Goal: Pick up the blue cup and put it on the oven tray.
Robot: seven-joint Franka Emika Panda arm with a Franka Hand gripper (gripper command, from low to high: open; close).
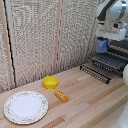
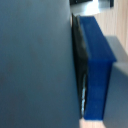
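The gripper held the blue cup clamped in its fingers, just above the oven tray.

Yellow bowl on wooden table, small orange block just beside it, patterned white plate nearer exterior view's left.

Blue cup hangs upright above the dark barred oven tray.
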